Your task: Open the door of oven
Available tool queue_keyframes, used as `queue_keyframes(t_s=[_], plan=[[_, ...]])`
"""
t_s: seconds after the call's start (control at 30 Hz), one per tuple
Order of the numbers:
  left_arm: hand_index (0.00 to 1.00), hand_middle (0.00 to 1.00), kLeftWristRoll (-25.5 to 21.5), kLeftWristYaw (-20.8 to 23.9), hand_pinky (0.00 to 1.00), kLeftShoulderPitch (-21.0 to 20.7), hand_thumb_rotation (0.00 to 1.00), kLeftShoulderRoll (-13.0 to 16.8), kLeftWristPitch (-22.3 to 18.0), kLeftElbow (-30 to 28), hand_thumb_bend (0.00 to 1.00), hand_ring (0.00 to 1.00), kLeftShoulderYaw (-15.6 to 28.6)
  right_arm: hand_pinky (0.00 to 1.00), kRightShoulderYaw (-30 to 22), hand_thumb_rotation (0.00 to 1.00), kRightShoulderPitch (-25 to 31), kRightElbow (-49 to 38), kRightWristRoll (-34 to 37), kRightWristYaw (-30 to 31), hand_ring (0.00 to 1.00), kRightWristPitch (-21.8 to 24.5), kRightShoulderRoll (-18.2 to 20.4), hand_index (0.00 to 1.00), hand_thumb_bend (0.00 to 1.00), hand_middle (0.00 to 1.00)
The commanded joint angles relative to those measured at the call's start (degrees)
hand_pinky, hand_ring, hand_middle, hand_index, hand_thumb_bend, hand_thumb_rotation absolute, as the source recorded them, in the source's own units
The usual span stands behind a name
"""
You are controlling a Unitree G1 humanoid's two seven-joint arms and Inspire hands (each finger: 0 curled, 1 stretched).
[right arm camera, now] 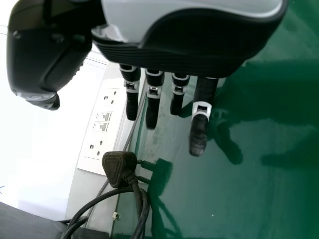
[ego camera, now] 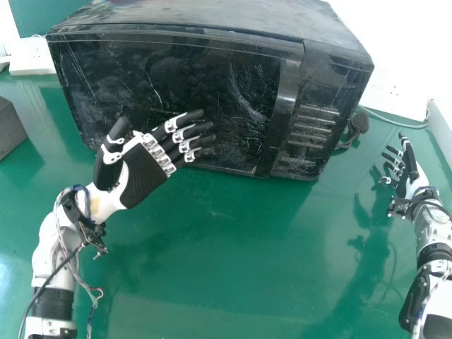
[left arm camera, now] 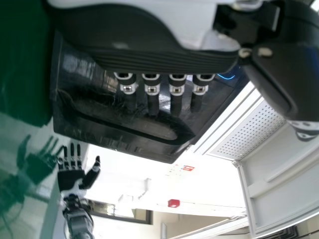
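Note:
The black oven (ego camera: 176, 92) stands on the green table with its scratched door facing me and a vertical handle strip (ego camera: 282, 106) on the door's right side. My left hand (ego camera: 145, 173) is in front of the door's lower left part, fingers straight and pointing right, thumb up; whether it touches the door I cannot tell. In the left wrist view the left hand (left arm camera: 149, 59) has its fingers extended before the dark oven (left arm camera: 119, 114). My right hand (ego camera: 406, 173) is right of the oven, apart from it, with fingers extended, as the right hand (right arm camera: 199, 55) in the right wrist view also shows.
A black plug (right arm camera: 119, 167) with its cable lies beside the oven's right side, near a white socket strip (right arm camera: 102, 124). A dark grey block (ego camera: 10, 127) sits at the table's left edge. The green table (ego camera: 233, 247) extends in front of the oven.

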Motion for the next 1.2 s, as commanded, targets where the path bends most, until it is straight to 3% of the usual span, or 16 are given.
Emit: queue_keyframes(t_s=[0.0, 0.2, 0.33, 0.7, 0.77, 0.97, 1.07, 1.17], plan=[[1.0, 1.0, 0.41, 1.07, 1.0, 1.41, 0.82, -0.24, -0.46, -1.45, 1.0, 1.0, -0.65, 0.64, 0.42, 1.0, 3.09, 2.22, -0.89, -0.24, 0.75, 3.22, 0.64, 0.86, 0.77, 0.85], [1.0, 1.0, 0.73, 2.33, 1.0, 0.56, 0.81, 0.13, -0.98, -0.59, 1.0, 1.0, -1.09, 0.64, 0.18, 1.0, 3.23, 2.22, -0.67, -0.1, 0.77, 3.11, 0.69, 0.89, 0.77, 0.87], [1.0, 1.0, 0.1, 1.93, 1.0, -0.06, 0.81, 0.38, -0.47, 0.04, 1.0, 1.0, -1.03, 0.61, 0.32, 1.0, 3.24, 2.18, -0.8, 0.07, 0.73, 2.95, 0.71, 0.88, 0.79, 0.86], [1.0, 1.0, 1.84, 1.61, 1.0, -1.57, 0.83, 1.06, -1.87, 0.8, 1.0, 1.0, -2.08, 0.62, 0.3, 1.0, 2.93, 2.07, -0.65, 0.17, 0.78, 3.28, 0.82, 0.89, 0.79, 0.88], [1.0, 1.0, 2.3, 1.77, 1.0, -1.77, 0.85, 1.25, -1.87, 0.72, 1.0, 1.0, -2.3, 0.58, 0.44, 1.0, 3.0, 2.1, -0.82, 0.2, 0.75, 3.2, 0.79, 0.88, 0.8, 0.87], [1.0, 1.0, 3.46, 1.18, 1.0, -3.23, 0.86, 1.66, -3.04, 1.54, 1.0, 1.0, -2.79, 0.59, 0.44, 1.0, 2.92, 2.08, -0.78, 0.1, 0.74, 3.23, 0.87, 0.88, 0.79, 0.87], [1.0, 1.0, 5.35, 3.59, 1.0, -3.34, 0.87, 1.49, -3.77, 0.26, 1.0, 1.0, -3.27, 0.55, 0.39, 1.0, 3.04, 2.16, -0.81, 0.04, 0.73, 3.17, 0.79, 0.89, 0.8, 0.88], [1.0, 1.0, 7.26, 6.11, 1.0, -3.4, 0.87, 1.59, -4.07, -0.95, 1.0, 1.0, -4.09, 0.58, 0.44, 1.0, 3.05, 2.16, -0.88, -0.33, 0.74, 3.13, 0.86, 0.88, 0.8, 0.87]])
